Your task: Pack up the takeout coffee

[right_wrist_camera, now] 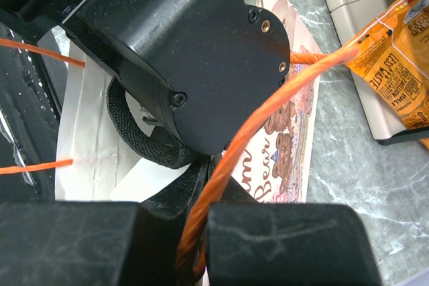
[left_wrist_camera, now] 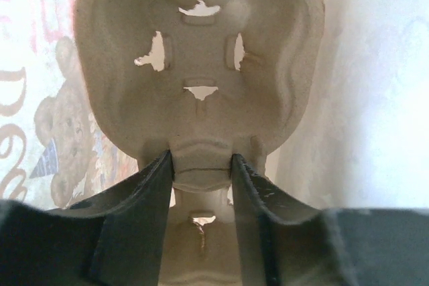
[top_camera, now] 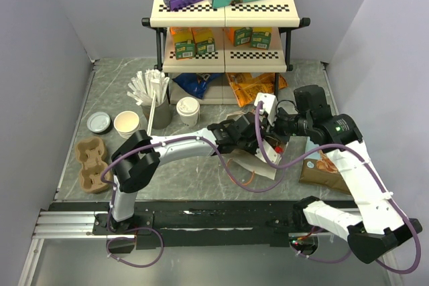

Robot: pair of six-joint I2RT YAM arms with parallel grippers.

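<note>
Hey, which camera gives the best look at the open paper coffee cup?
Top external: the coffee cup stands upright, its rim and cream inside in full view. The left wrist view is filled by the pulp carrier in the left gripper. The right wrist view shows the bag and orange handle, no cup.

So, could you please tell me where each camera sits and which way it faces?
Top external: fixed above and behind the bases, looking down on the table; left arm and right arm meet over the paper bag.
Left wrist: on the left arm, looking along its jaws, partly open around a pulp cup carrier, bag behind.
Right wrist: on the right arm, looking past its jaws, shut on the orange handle, at the left arm.
Shared: all three show the bag.
</note>
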